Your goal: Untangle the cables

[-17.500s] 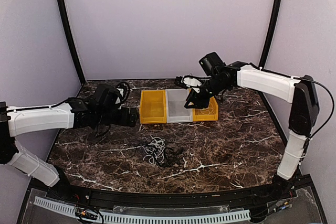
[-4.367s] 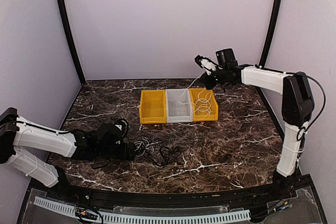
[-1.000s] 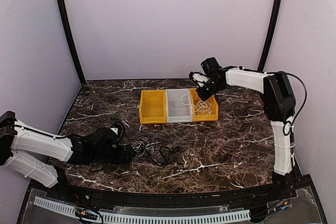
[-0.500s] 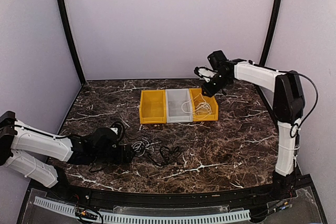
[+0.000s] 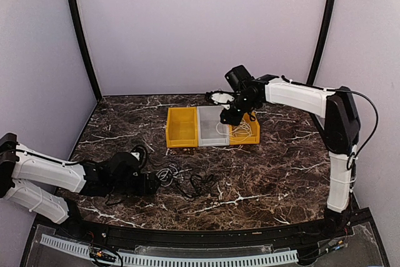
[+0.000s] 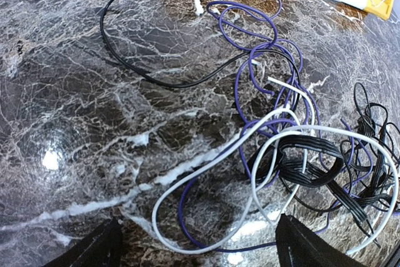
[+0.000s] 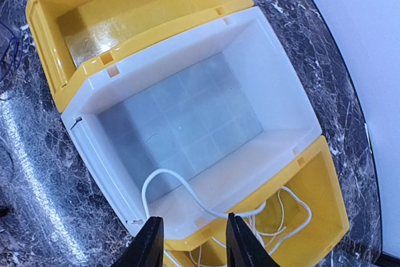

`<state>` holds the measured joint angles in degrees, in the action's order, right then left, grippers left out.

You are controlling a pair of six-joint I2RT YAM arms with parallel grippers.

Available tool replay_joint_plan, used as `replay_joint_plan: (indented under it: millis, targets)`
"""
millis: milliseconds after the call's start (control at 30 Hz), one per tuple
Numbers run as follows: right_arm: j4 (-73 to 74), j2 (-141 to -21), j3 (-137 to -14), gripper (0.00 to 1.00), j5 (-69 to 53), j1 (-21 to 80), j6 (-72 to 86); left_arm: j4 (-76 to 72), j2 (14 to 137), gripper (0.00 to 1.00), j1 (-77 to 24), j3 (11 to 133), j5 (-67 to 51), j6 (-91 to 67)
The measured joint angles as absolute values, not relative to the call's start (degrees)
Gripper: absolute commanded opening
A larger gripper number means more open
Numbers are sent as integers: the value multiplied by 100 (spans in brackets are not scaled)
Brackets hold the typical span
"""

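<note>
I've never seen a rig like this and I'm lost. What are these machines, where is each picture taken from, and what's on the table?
Two robot arms stand at a marble table. One picture looks down from above; the other two come from a camera on each wrist. The left gripper, open and empty, sits beside a tangle of cables: purple, white and black. The right gripper, also open, hangs over three bins, where a white cable lies across two of them.

place: pretty sure a robot lab booth
walls (image 5: 200, 29): plain lilac panels, black poles (image 5: 80, 35)
table (image 5: 281, 161): marble-look top, two white arms (image 5: 294, 95), small bins (image 5: 181, 126)
</note>
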<state>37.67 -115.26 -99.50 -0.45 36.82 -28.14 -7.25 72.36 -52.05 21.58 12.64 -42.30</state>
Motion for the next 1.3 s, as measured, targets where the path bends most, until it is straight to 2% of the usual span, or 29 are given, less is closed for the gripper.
replay_joint_plan:
  millis: [200,267,400,667,1000,1300]
  targets:
    - [3785,-12062,-10237,35,403,3835,-3159,-631,7137,88,-5205,2158,1267,-4250]
    - [3789,-12230,-10381,28,558,3846,-3251,-633,7131,88,-5205,2158,1267,-4254]
    - [3809,-12416,-10565,0,740,3850,-3295,-633,7131,88,-5205,2158,1264,-4270]
    - [3629,-12333,-10418,0,943,3850,-3371,-639,7157,88,-5205,2158,1264,-4272]
    - [3194,-11163,-9332,0,1258,3463,-3487,-910,7422,88,-5205,2202,1275,-4224]
    - [2936,-11378,-9021,0,1199,2941,-3485,-1046,7570,88,-5205,2265,1271,-4182]
